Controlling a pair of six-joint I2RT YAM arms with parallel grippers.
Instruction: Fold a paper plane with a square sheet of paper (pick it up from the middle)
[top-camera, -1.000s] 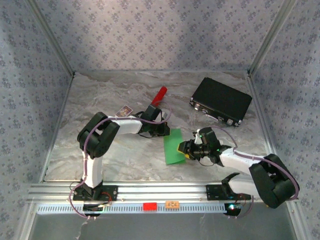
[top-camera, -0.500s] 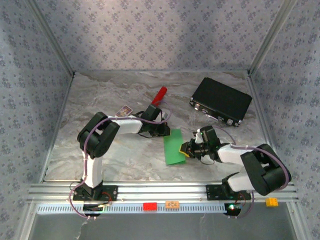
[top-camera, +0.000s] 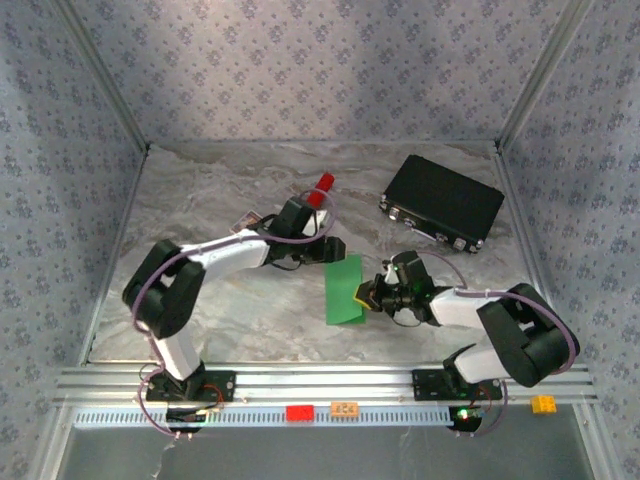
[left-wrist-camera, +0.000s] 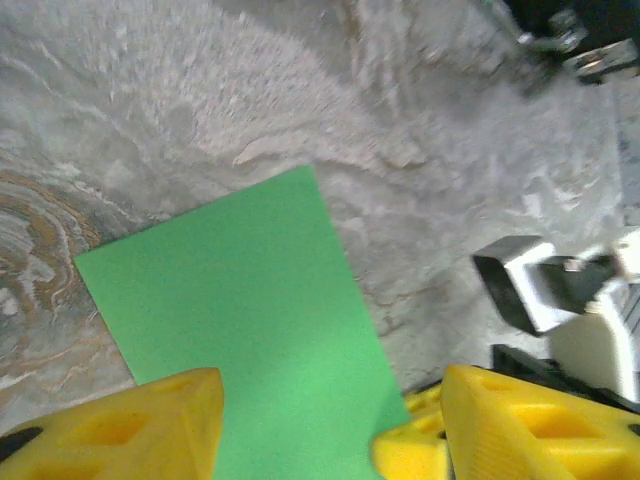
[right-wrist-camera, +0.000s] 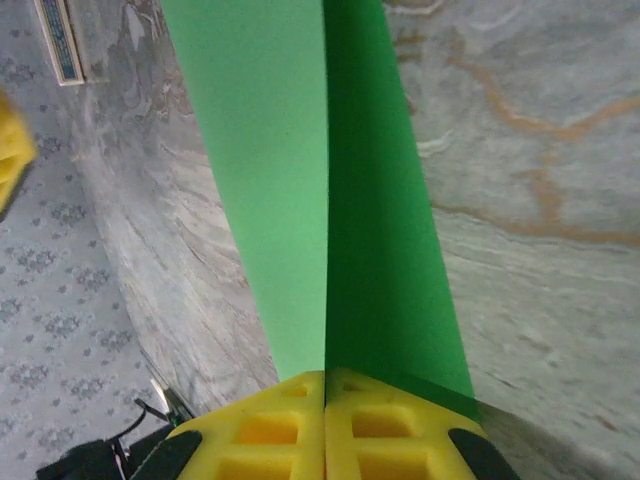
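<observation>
The square sheet of paper (top-camera: 343, 292) is bright green and folded into a narrow rectangle at the table's middle. My right gripper (top-camera: 367, 296) is shut on its right edge. In the right wrist view the sheet (right-wrist-camera: 300, 150) runs away from the closed jaws (right-wrist-camera: 325, 385), with a crease down its middle and one half in shadow. My left gripper (top-camera: 333, 248) hovers just beyond the sheet's far end, open. In the left wrist view its yellow fingers (left-wrist-camera: 150, 425) stand wide apart over the green sheet (left-wrist-camera: 240, 300), holding nothing. The right gripper's yellow tips (left-wrist-camera: 410, 445) show at the sheet's edge.
A black case (top-camera: 441, 201) lies at the back right. A red cylinder (top-camera: 321, 187) stands just behind the left wrist. A small printed card (top-camera: 245, 222) lies beside the left forearm. Patterned walls close in three sides of the marble table (top-camera: 200, 300).
My left gripper has let go of the sheet's far end, opened and drawn back. My right gripper has closed fully on the sheet's right edge.
</observation>
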